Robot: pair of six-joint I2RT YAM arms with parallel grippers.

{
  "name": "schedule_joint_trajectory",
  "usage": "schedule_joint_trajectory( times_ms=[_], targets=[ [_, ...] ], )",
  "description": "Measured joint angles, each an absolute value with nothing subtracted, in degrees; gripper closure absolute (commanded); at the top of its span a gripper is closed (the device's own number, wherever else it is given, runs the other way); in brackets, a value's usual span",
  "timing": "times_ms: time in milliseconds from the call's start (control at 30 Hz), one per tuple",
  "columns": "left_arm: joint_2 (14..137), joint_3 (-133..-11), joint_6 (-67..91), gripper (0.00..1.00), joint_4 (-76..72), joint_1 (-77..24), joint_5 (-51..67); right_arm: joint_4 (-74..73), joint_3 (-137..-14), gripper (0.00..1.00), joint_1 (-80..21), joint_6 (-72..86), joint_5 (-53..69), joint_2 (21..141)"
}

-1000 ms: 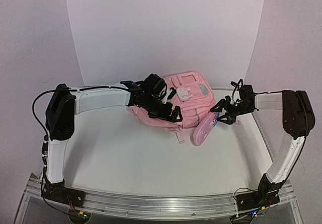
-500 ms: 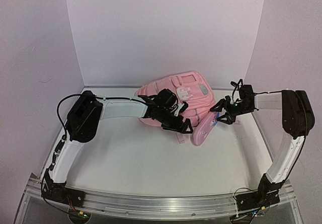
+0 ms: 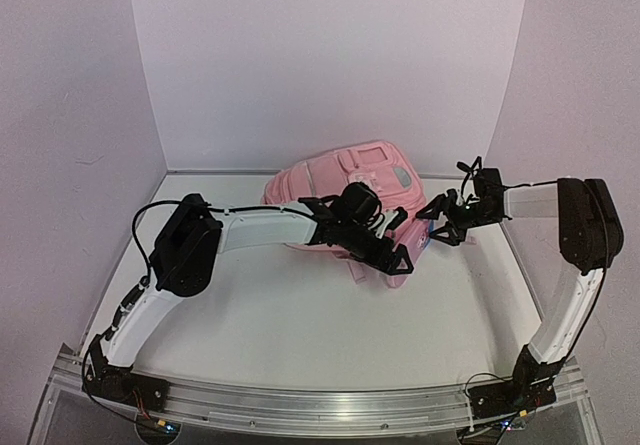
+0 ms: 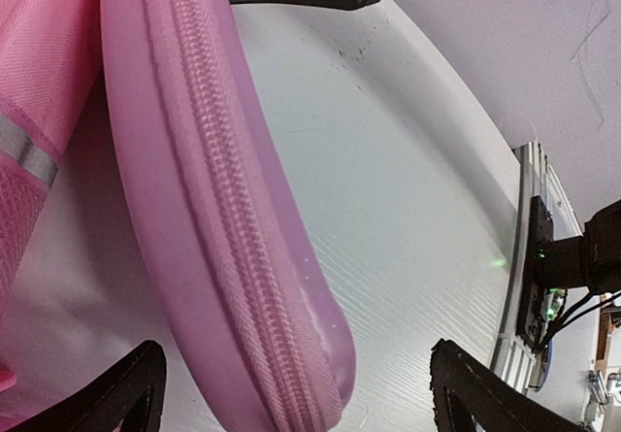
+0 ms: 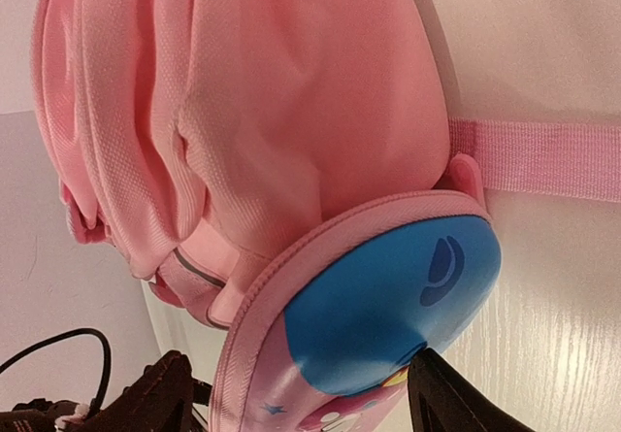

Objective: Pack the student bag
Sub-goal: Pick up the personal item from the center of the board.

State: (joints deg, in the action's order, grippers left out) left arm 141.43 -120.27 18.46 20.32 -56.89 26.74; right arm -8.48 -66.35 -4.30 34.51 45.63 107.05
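Straddling a pencil case beside the student bag

The bag lies at the back centre of the table. At its front right corner the left gripper, jaws wide apart, straddles the case's end without touching. Just right of the bag, the right gripper clamps the case's other end.

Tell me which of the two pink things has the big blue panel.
The small oblong pencil case leaning on the student bag; the bag is far larger, soft pink fabric with straps.
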Motion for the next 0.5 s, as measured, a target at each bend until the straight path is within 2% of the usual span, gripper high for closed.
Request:
schedule_joint_trajectory(
  times_ms=[67,100,167,267,367,500],
  targets=[
    [141.9,-120.4,18.8,0.23,20.4,-57.1,25.4,-8.0,-66.3,0.22,-4.4,34.8,45.6,107.1],
    [142.3,-120.6,19.2,0.31,20.6,-57.1,24.6,-7.7,-66.2,0.22,-4.4,34.9,45.7,107.1],
    [143.2,-121.0,19.5,0.55,20.9,-57.2,22.7,-7.3,-66.2,0.21,-4.5,35.0,45.7,107.1],
    [143.3,-120.4,20.7,0.75,20.4,-57.1,21.5,-6.9,-66.2,0.18,-4.5,34.3,46.2,107.1],
    [140.9,-115.6,20.6,0.91,16.5,-57.2,20.4,-7.4,-66.3,0.13,-4.5,31.6,47.5,107.1],
    [137.3,-110.6,21.4,1.00,15.7,-57.4,19.8,-12.3,-69.3,0.07,-4.3,23.2,48.1,106.9]
  ],
)
